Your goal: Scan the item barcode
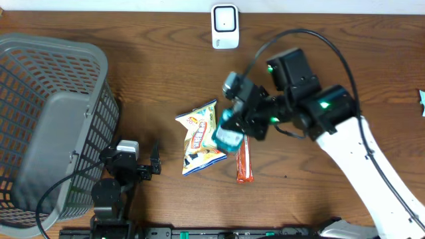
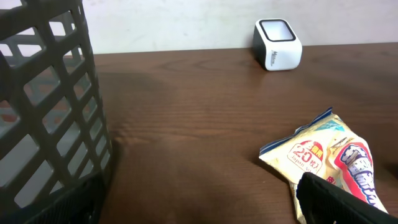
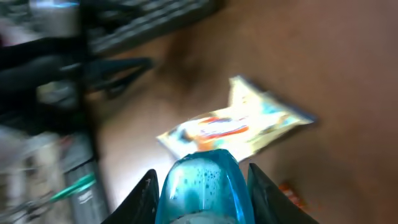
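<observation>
Sitting low at the bottom-left table edge, the left arm is folded in near the base, and the left gripper [image 1: 151, 166] points toward the far table edge with its jaws spread wide and holding nothing; one dark finger [image 2: 339, 200] shows at the bottom right of the left wrist view. Just left of that arm is the grey slatted basket [image 1: 53, 119], upright, with its grey floor in view through the open top; its wall fills the left side of the left wrist view [image 2: 50, 106]. Mid-table, a yellow snack bag [image 1: 199, 136] lies flat, well right of the left gripper. A thin orange-red wrapper [image 1: 244, 160] lies just beside its right edge. The white scanner [image 1: 224, 26] stands at the far table edge, above and slightly right of the bag. The right arm reaches in from the lower right, white forearm angled up-left and wrist bent toward the centre. The right gripper [image 1: 232, 129] is clamped on a blue translucent item [image 1: 228, 137], held over the right edge of the snack bag and the top end of the wrapper. The right wrist view is blurred but shows the blue item [image 3: 199, 180] between both fingers [image 3: 146, 193], with the bag beyond it. The item is well apart from the scanner, on the near side of it.
</observation>
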